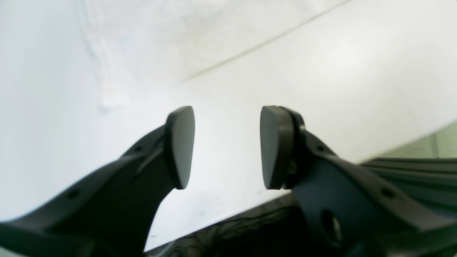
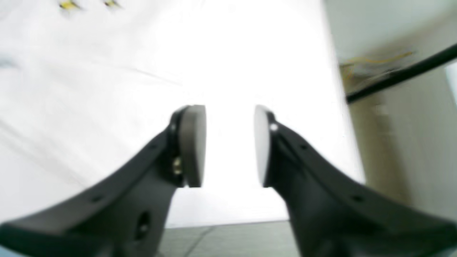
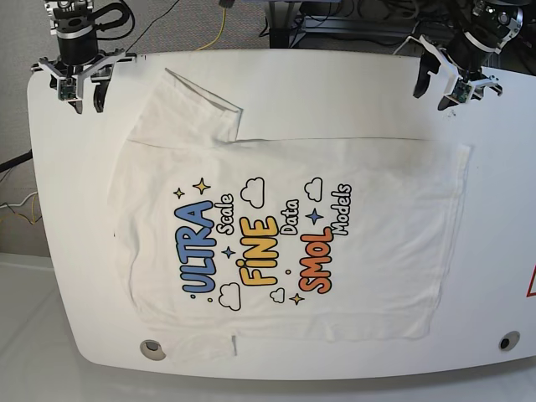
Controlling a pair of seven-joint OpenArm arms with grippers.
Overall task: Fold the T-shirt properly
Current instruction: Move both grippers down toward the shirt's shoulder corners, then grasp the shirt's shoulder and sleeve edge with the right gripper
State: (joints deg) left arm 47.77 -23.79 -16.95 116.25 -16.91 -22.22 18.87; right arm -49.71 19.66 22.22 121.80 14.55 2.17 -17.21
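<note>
T-shirt (image 3: 285,226) flat on table (image 3: 352,92) | print up | unfolded

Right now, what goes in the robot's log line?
shirt: flat, print up | left end effector: open, empty | right end effector: open, empty

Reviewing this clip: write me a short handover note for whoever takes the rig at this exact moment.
Left gripper: open, empty, above the table's back edge.
Right gripper: open, empty, at the opposite back corner.
T-shirt: spread on the table, print up, nothing holding it. One sleeve lies creased near the right gripper.
Done: shirt lies mostly flat.
Left: all the folds.
</note>
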